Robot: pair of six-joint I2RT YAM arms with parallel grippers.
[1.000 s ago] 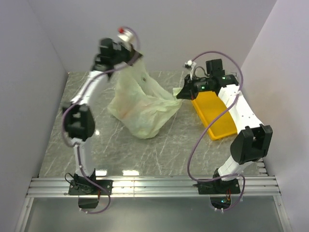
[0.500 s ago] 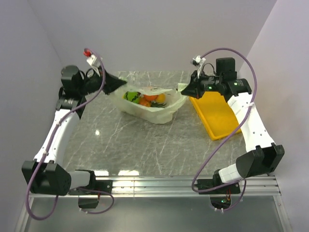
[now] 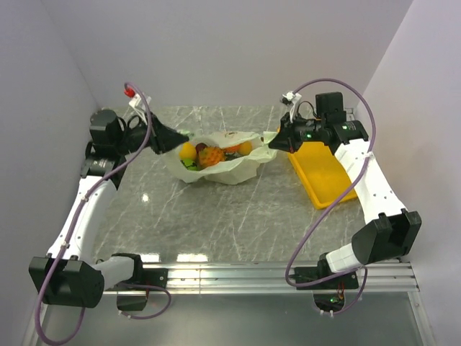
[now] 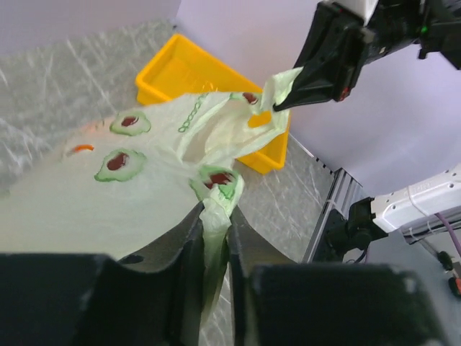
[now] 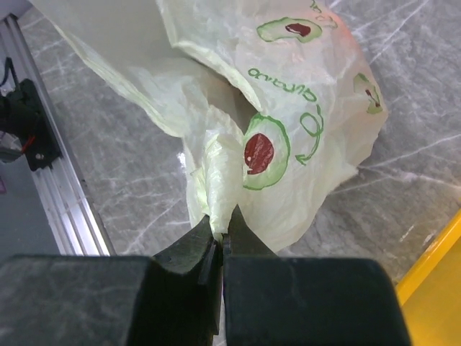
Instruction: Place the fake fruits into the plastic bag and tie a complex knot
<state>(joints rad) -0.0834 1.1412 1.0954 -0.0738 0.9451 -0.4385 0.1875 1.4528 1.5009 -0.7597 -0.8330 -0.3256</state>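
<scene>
Top external view: the pale-green plastic bag (image 3: 230, 169) lay on the grey marbled bench (image 3: 216, 216), toward its far side, stretched open between the two arms. The fake fruits (image 3: 207, 154) sat inside its open mouth: a yellow-orange ball at the left, an orange-and-green piece in the middle, an orange one at the right, and green bits beneath. The left fingers (image 3: 173, 139) met the bag's left edge and the right fingers (image 3: 281, 138) met its right edge, each pair drawn to a narrow point. A yellow tray (image 3: 328, 180) lay on the bench just right of the bag, under the right arm.

Left wrist view: the left fingers were pinched closed on a twisted strip of the bag's handle, which ran up from between them into the avocado-printed film. Across the bag, the right fingers gripped the opposite handle, in front of the yellow tray.

Right wrist view: the right fingers were closed tight on a gathered fold of handle, with almost no gap between them. The bag spread away from them over the bench, its printed avocados showing. A corner of the tray showed at lower right.
</scene>
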